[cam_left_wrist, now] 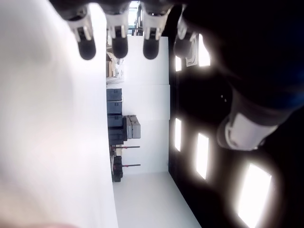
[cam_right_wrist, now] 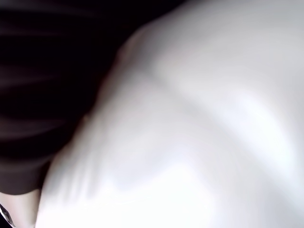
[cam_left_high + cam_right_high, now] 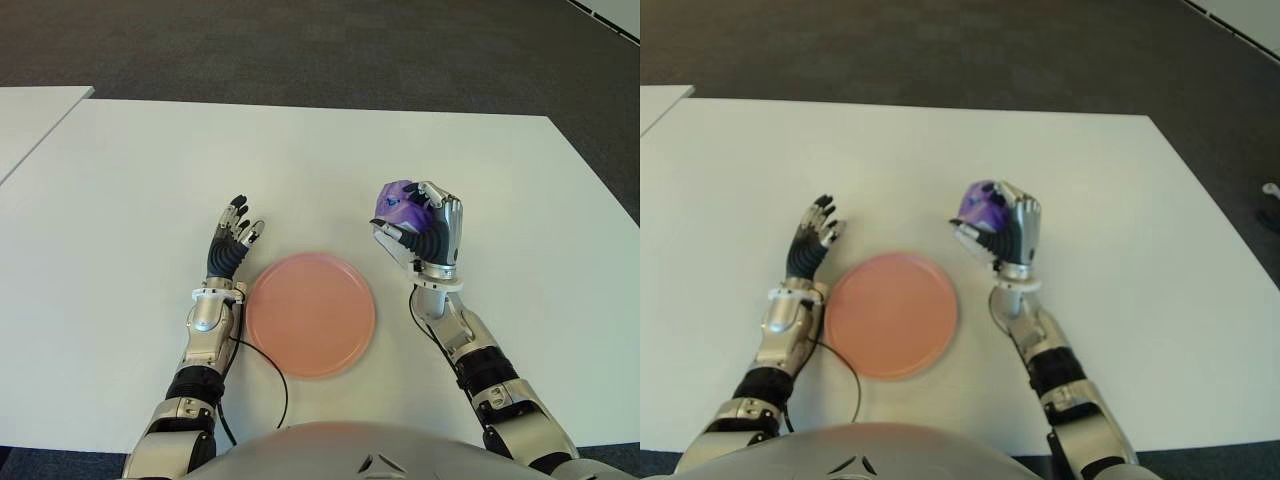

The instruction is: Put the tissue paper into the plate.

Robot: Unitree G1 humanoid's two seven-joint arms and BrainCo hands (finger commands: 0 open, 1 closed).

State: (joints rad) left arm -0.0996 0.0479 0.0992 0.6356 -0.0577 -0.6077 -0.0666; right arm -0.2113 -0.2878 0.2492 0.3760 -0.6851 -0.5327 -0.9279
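right wrist view gives only a pale blur; the eye views show the rest. near centre, pink plate [image 3: 310, 314] sits bare on the white table [image 3: 130, 180], left hand [image 3: 232, 243] just left of it, fingers extended, holding nothing. right of the plate, right hand [image 3: 425, 228] is raised with fingers curled around the purple tissue paper [image 3: 396, 199].

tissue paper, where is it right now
In the eye views the purple tissue paper is gripped in the right hand, held to the right of the pink plate and not yet over it.
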